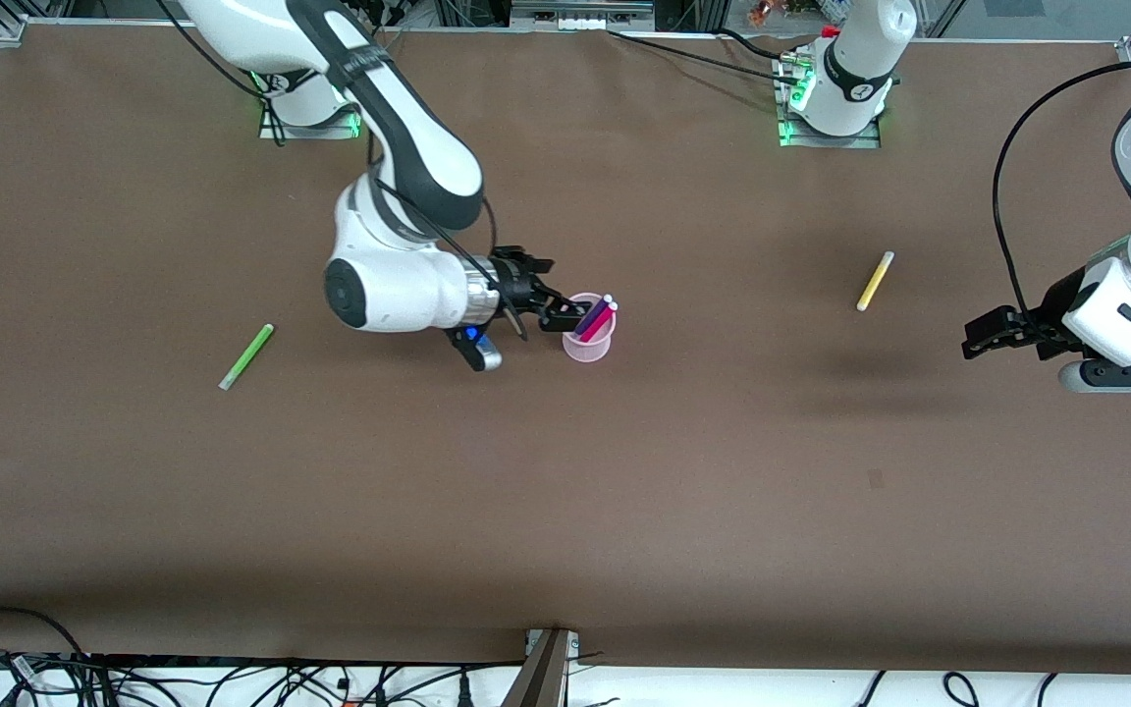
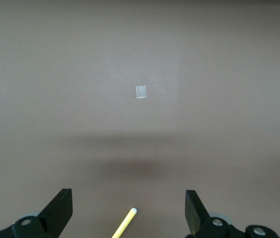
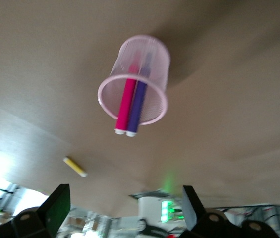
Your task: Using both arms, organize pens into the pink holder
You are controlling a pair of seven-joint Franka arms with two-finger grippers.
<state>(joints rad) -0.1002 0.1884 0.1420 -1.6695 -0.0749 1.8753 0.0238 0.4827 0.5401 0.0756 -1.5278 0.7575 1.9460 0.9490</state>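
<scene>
1. The holder [image 1: 588,341] stands near the table's [image 1: 565,511] middle, and two pens are already seen leaning in it side by side, the purple pen [image 1: 593,314] and the pink pen [image 1: 600,320], caps up above the rim.
2. The right gripper [image 1: 565,319] is seen just beside the holder's rim, on the side toward the right arm's end. In the right wrist view its fingers [image 3: 55,206] are spread wide with nothing between them, which reads as a pen just let go into the cup.
3. The left gripper [image 1: 978,339] is held above bare table at the left arm's end, its fingers [image 2: 60,208] wide apart and empty. It is judged to be lined up for the yellow pen [image 1: 875,281], whose tip shows between the fingers in the left wrist view.
4. The green pen [image 1: 246,355] lies flat toward the right arm's end, well apart from the holder, so it is judged to fall to the right arm.
5. Two pens are in, two are left.
</scene>
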